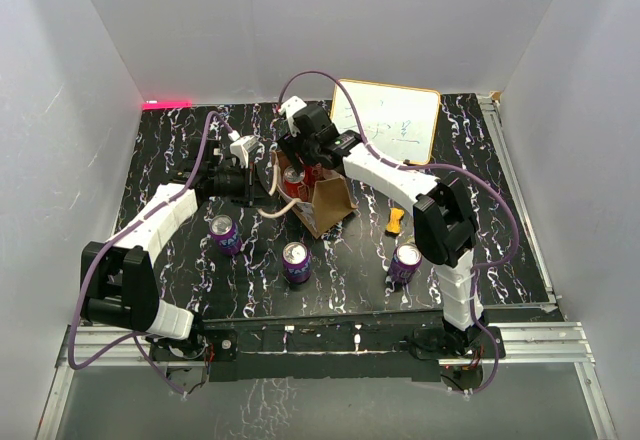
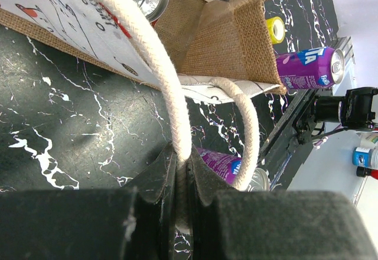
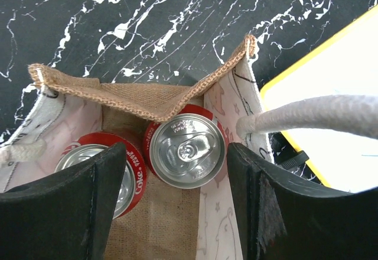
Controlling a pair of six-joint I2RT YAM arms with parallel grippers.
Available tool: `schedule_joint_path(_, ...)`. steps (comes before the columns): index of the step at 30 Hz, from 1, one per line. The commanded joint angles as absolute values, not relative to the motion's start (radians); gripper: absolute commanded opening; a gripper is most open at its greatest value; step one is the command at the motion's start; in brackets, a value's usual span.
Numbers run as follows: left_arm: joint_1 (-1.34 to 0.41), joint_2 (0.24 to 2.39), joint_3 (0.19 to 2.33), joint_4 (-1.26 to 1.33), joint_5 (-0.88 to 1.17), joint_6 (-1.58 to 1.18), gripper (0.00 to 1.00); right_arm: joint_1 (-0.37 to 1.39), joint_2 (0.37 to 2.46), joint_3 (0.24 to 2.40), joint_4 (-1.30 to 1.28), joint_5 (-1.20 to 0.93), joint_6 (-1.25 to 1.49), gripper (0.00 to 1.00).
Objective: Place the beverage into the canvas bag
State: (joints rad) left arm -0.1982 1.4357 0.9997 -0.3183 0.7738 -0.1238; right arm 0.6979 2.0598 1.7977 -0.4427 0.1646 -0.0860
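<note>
Left gripper (image 2: pixel 182 165): clamped on cream handle (image 2: pixel 147 53), keeping canvas bag (image 3: pixel 118 91) open.
Right gripper (image 3: pixel 176 153): released, fingers astride red can (image 3: pixel 187 150) standing below.
Handling: withdraw straight up, clear of rim.

The red can (image 3: pixel 137 166) on the left inside the bag (image 3: pixel 118 94) carries "Coke" in white script down its side. In the left wrist view a purple can (image 2: pixel 307 68) standing upright shows large white letters ending in "TA", with a small "Fanta" logo near its top rim. The bag's whitish side has dark printed lettering, too cut off to read. The whiteboard (image 1: pixel 385 120) bears faint handwriting, too small to make out.
</note>
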Motion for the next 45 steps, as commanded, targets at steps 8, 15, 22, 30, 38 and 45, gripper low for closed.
schedule_joint_path(8, -0.196, 1.419, 1.025, -0.337, 0.804, -0.124, 0.00, 0.704, 2.006, 1.895, -0.412, 0.105, -0.048, 0.69)
schedule_joint_path(15, -0.196, 1.420, 1.026, -0.338, 0.804, -0.127, 0.00, 0.694, 1.998, 1.877, -0.413, 0.022, 0.044, 0.65)
schedule_joint_path(22, -0.195, 1.426, 1.027, -0.322, 0.826, -0.166, 0.00, 0.685, 1.984, 1.851, -0.386, -0.138, 0.116, 0.64)
schedule_joint_path(30, -0.195, 1.436, 1.025, -0.304, 0.879, -0.207, 0.00, 0.677, 1.972, 1.836, -0.331, -0.234, 0.193, 0.62)
schedule_joint_path(38, -0.186, 1.445, 1.023, -0.285, 0.916, -0.246, 0.00, 0.669, 1.948, 1.839, -0.294, -0.263, 0.188, 0.61)
schedule_joint_path(45, -0.186, 1.445, 1.016, -0.278, 0.912, -0.244, 0.00, 0.656, 1.859, 1.832, -0.306, -0.240, 0.121, 0.62)
